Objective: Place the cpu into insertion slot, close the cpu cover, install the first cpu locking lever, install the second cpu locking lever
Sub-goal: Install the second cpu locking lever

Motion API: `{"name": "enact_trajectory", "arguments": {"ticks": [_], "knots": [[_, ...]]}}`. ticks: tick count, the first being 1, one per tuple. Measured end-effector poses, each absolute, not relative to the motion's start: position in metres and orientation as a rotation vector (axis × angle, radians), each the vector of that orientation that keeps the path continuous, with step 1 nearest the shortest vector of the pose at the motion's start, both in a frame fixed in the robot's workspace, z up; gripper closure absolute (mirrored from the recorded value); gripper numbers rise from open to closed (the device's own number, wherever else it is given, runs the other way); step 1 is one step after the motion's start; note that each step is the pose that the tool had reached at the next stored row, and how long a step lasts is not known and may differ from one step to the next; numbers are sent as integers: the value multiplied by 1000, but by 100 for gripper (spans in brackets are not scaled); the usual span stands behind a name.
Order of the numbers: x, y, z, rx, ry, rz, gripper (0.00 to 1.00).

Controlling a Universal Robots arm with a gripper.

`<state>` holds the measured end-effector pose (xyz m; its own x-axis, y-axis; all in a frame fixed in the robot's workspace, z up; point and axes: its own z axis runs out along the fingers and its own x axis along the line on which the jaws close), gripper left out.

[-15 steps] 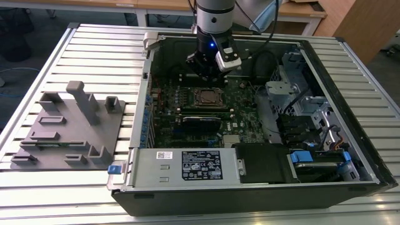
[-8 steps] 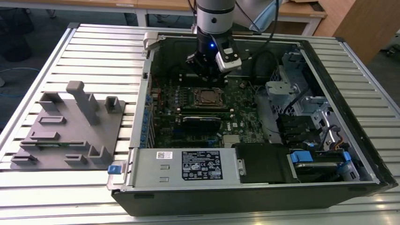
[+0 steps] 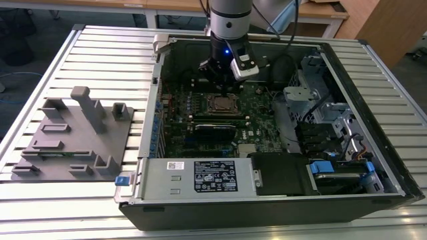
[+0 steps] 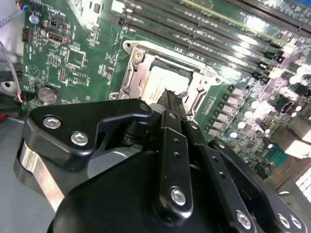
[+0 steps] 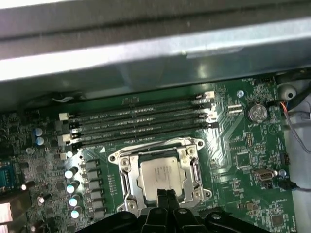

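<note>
Open computer case [image 3: 280, 165] on the slatted desk [image 3: 107, 50], and the arm is down inside it. The end effector [image 5: 166, 194] hovers just over the cpu [image 5: 160, 175], fingers pinched together, holding nothing. The cpu sits in the insertion slot [image 5: 127, 167] under the cpu cover [image 5: 194, 167]. Light, stiff, fragile underneath: edges only, I'd say. The first wrist view shows the chip whole; in the second wrist view the fingers [image 4: 171, 104] cover part of it.

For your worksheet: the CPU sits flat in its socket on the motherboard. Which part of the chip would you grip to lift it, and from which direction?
Probably by two opposite side edges, coming straight down from above. The cpu lies flat in the insertion slot with the silvery cpu cover framing it, so little but its smooth top shows and a sideways approach looks blocked. The end effector hovers at one edge of the chip.
</note>
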<state>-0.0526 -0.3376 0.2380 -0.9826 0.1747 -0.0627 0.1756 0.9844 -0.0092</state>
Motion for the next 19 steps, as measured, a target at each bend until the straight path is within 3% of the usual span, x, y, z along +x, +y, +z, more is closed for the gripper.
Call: {"name": "enact_trajectory", "arguments": {"ticks": [19], "knots": [[-53,-352,238,271,3068,-23,89]]}}
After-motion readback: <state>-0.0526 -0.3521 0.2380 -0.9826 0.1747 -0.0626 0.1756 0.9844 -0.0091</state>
